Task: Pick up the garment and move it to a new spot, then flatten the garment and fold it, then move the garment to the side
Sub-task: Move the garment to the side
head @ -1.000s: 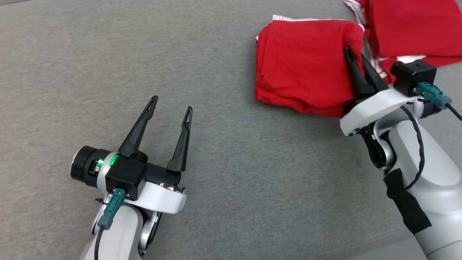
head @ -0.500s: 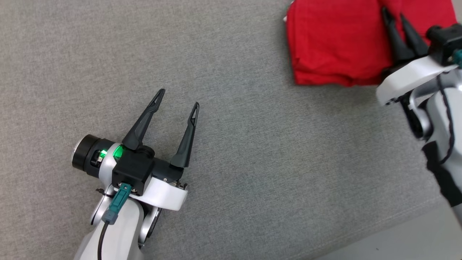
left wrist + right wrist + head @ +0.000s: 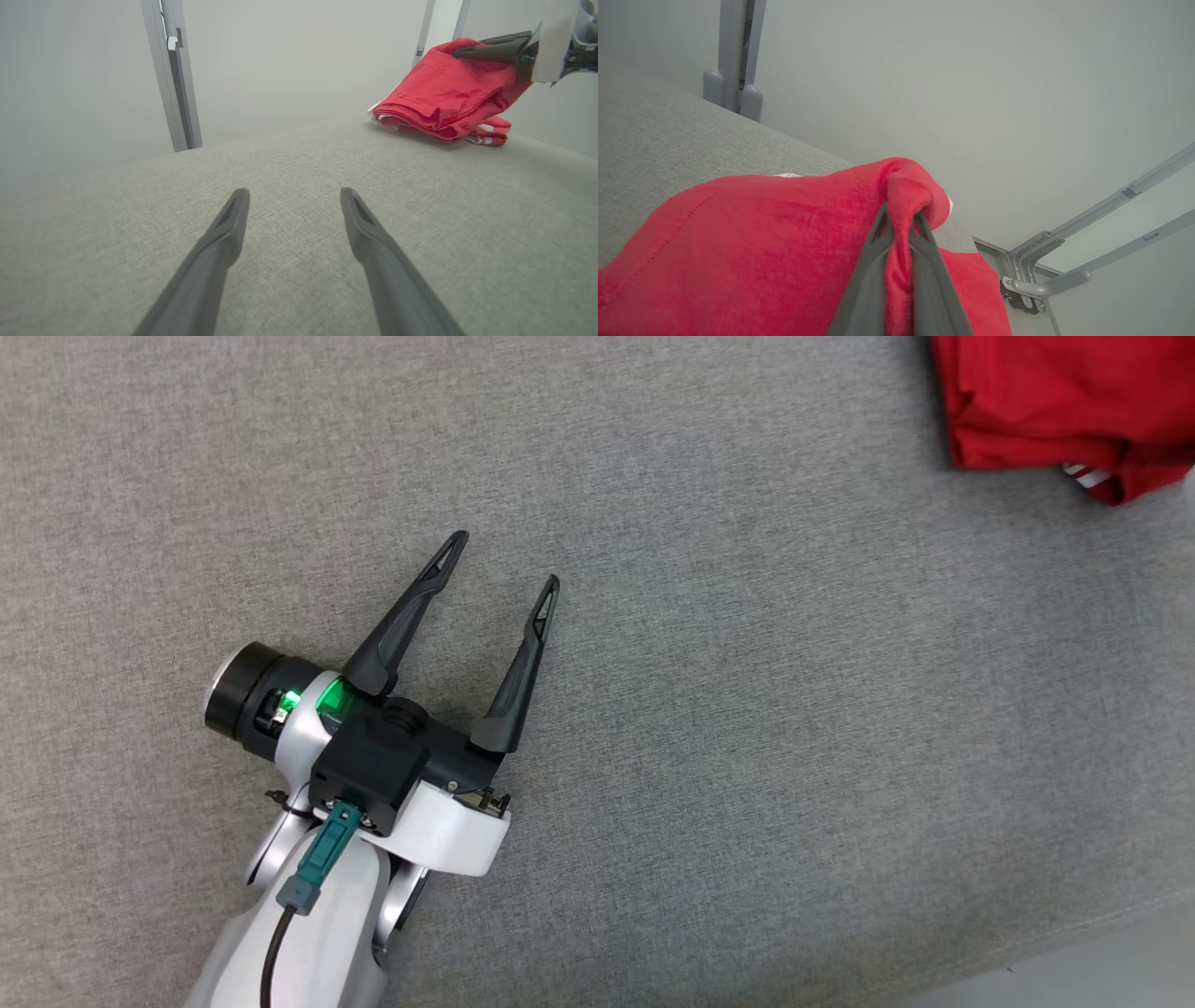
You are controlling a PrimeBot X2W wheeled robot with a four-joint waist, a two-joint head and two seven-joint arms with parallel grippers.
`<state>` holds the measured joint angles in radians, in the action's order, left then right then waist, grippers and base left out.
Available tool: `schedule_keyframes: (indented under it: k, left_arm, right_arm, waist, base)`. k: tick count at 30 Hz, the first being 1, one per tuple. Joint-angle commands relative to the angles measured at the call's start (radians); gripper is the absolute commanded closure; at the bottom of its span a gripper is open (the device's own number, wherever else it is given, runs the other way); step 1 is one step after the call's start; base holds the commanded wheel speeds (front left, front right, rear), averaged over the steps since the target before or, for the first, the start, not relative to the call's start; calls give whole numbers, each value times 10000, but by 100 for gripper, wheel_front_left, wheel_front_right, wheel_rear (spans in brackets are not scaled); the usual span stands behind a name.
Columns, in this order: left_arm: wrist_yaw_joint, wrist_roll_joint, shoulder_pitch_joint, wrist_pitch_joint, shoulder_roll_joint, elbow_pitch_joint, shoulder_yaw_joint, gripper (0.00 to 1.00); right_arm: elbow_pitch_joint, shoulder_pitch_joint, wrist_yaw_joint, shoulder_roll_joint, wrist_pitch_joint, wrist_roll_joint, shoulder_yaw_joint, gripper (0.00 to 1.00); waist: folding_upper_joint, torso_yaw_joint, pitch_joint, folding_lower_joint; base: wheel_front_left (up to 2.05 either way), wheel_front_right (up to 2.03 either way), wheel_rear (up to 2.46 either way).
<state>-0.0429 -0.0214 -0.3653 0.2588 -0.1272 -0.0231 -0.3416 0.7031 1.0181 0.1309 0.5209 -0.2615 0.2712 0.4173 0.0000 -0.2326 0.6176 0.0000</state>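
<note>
The garment (image 3: 1055, 401) is a folded red cloth with white trim at the head view's top right corner, on the grey fabric surface (image 3: 747, 709). In the right wrist view my right gripper (image 3: 900, 219) is shut on a pinched ridge of the garment (image 3: 784, 252), which drapes down from its fingers. The left wrist view shows the garment (image 3: 448, 98) lifted at one edge by the right gripper's fingers (image 3: 490, 49), its lower folds touching the surface. My left gripper (image 3: 504, 560) hovers open over bare surface, far left of the garment, nothing between its fingers (image 3: 224, 242).
Grey metal frame posts (image 3: 173, 79) stand behind the surface before a pale wall. A metal bracket (image 3: 1031, 275) sits past the surface's far corner. The surface's front edge (image 3: 1074, 933) runs along the head view's lower right.
The right gripper has carried the garment further up and right in the head view, and the right arm has left the picture. The right gripper stays shut on the cloth; the left stays open.
</note>
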Motion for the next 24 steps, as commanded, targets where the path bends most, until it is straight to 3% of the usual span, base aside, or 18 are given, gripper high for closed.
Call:
schedule_keyframes:
  k: [1,9,13,14,15,19,24]
  left_arm:
    - [32,95,-28,-73,-234,-232,55,0]
    - [122,50,-101,-128,-352,-193,84,0]
    - [117,-1,-154,-171,-364,-203,40,0]
    - [101,-18,-181,-179,-352,-206,10,0]
    - [82,-25,-204,-185,-340,-210,-18,0]
    - [80,-98,-243,-148,-276,-204,-96,0]
    - [169,-220,-120,-94,-248,-230,-79,0]
  right_arm:
    - [38,194,0,248,-49,98,-105,100]
    - [-171,339,0,649,-47,30,-410,100]
    - [369,206,0,569,-47,21,-268,100]
    - [536,238,0,546,-47,-13,-295,87]
    - [737,286,0,519,-47,-66,-313,0]
    - [1386,553,0,535,-47,-544,-766,0]
    - [1408,669,0,181,-47,-1893,-2317,0]
  waist:
    - [0,100,152,0]
    - [0,130,284,0]
    - [0,159,281,0]
    - [0,179,276,0]
    - [0,203,267,0]
    - [0,306,179,0]
    - [0,356,-104,0]
  base:
    - [0,0,0]
    - [0,0,0]
    - [0,0,0]
    - [0,0,0]
    - [0,0,0]
    - [0,0,0]
    - [0,0,0]
